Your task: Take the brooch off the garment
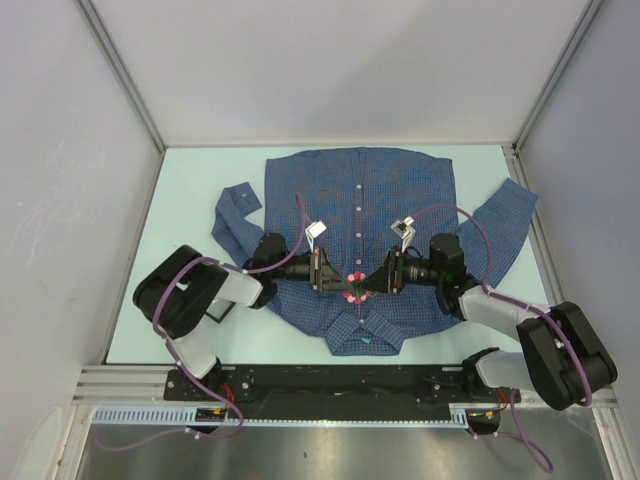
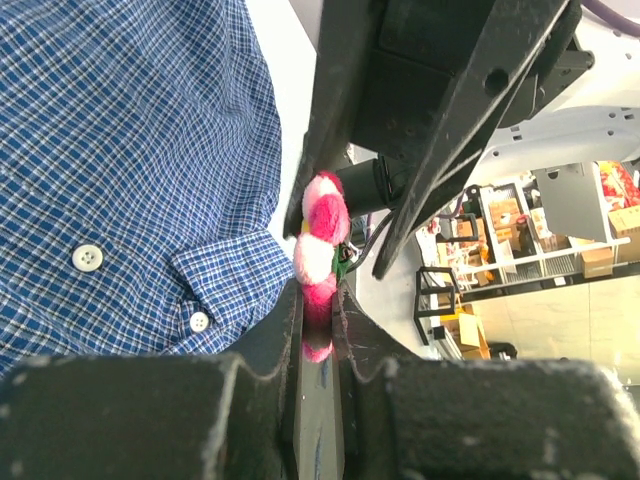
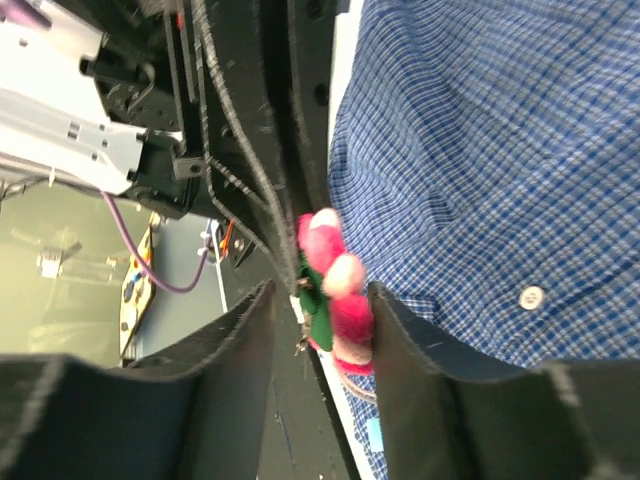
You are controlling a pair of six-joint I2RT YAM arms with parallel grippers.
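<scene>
The blue finely checked shirt [image 1: 400, 200] lies flat and front up on the pale table [image 1: 190, 200], its collar [image 1: 365, 335] toward the arm bases and its sleeves spread to either side. The brooch [image 1: 355, 291], a small flower of pink and red petals, sits over the shirt's button line just above the collar, between the two arms, which reach in from opposite sides and meet tip to tip there. The left gripper [image 1: 338, 283] is clenched on the brooch. In the left wrist view its two fingers stand almost together with the lower petals of the brooch [image 2: 322, 250] pinched between them, and the rest of the flower stands out beyond the tips. The right gripper [image 1: 372, 283] is released. In the right wrist view its jaws stand apart with the brooch [image 3: 335, 290] between them. One finger [image 3: 400, 330] is against the petals, and the other finger [image 3: 240, 340] is clear of them across a gap. A green backing [image 3: 315, 300] shows behind the petals. White buttons [image 2: 87, 257] dot the checked cloth beside the flower. Whether the pin passes through the cloth cannot be told.
</scene>
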